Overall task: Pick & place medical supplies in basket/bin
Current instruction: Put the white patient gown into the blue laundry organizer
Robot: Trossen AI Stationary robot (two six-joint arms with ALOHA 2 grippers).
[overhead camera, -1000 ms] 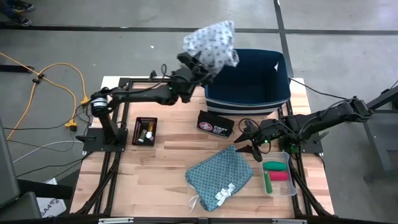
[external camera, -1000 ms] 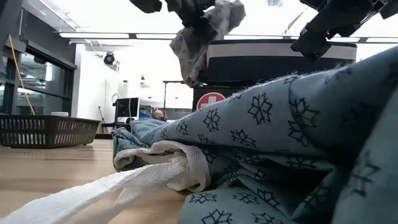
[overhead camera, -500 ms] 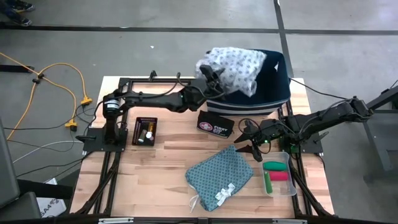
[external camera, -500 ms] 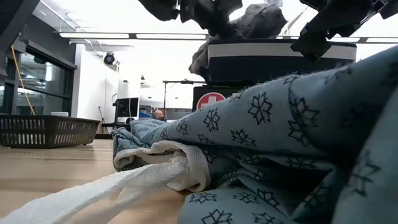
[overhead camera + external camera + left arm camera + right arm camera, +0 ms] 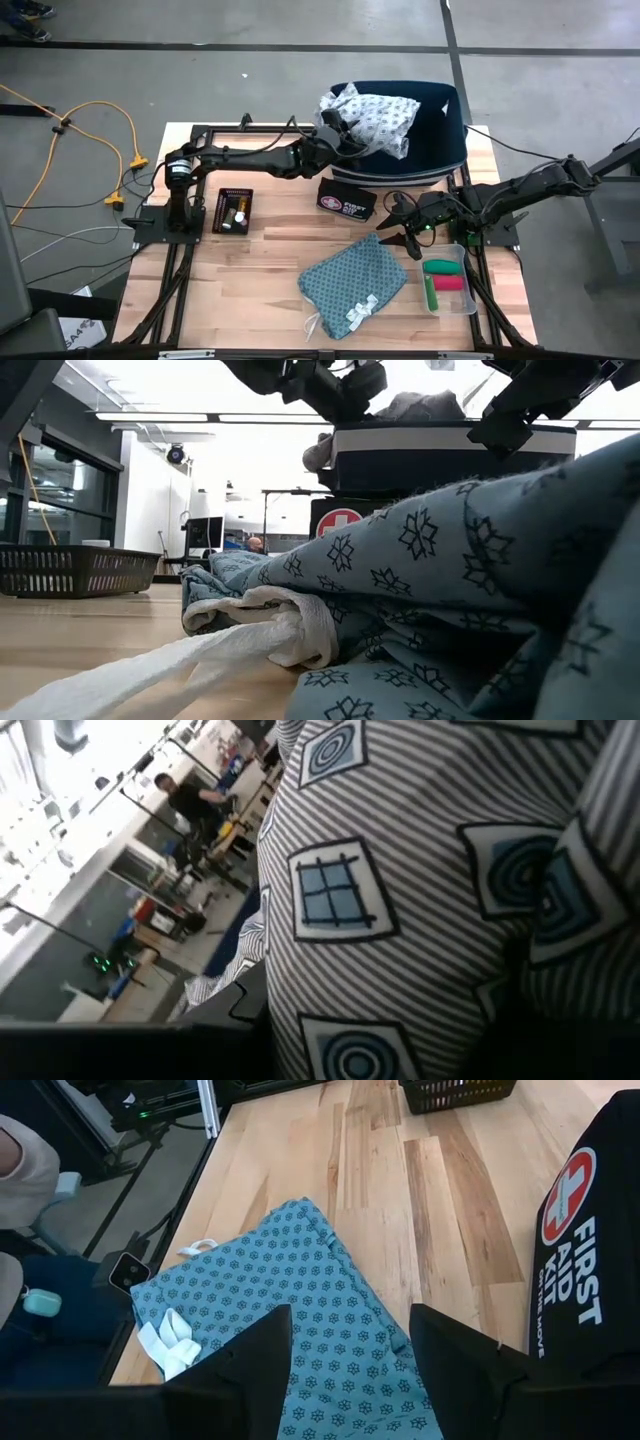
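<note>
My left hand (image 5: 338, 136) reaches across the far side of the surface (image 5: 260, 270) and is pinched on a corner of the pale cloth (image 5: 378, 118), which I hold over the dark blue bin (image 5: 445, 145). Most of that cloth has settled inside the bin, with one bunched edge draped over the near left rim. I judge the grip is kept so the last fold can be guided in before letting go. Up close, the cloth is white-grey with fine stripes and printed blue squares and rings, soft and crumpled.

My right hand (image 5: 405, 226) waits low over the surface just beside the black first aid kit (image 5: 346, 199), its two fingers (image 5: 240, 1370) parted with nothing between them. It sits above the far corner of the teal cloth (image 5: 355, 285), which I take to be the next pick.

That teal cloth lies flat near the front middle of the surface, loosely folded, dotted with small dark star shapes, and white ties (image 5: 358, 312) trail from its near edge.

To its right a clear tray (image 5: 471, 297) holds a green roll (image 5: 442, 267) and a red roll (image 5: 449, 284) side by side, not yet moved. A small black basket (image 5: 232, 211) with little items stands on the left side of the surface, well apart from the bin.
</note>
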